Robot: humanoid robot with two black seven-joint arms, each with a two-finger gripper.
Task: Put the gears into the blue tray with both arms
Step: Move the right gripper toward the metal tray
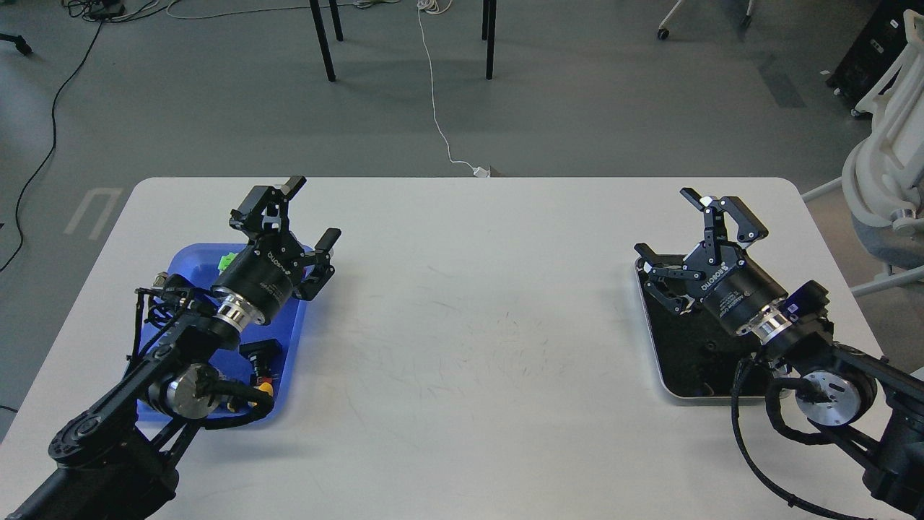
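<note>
The blue tray (291,339) lies at the table's left, largely covered by my left arm. My left gripper (312,211) hangs over its far right corner, fingers spread wide, nothing between them. At the right, my right gripper (667,222) hovers over the far left corner of a silver-rimmed metal tray (689,365) with a black bottom; it is open and empty too. No gears can be made out: the metal tray's dark bottom shows no separate pieces, and my arms hide parts of both trays.
Push-button switches lie in the blue tray: a green cap (227,256) at the far side, and a black body (260,352) and yellow and red caps (261,381) nearer me. A white office chair (884,180) stands beyond the table's right edge.
</note>
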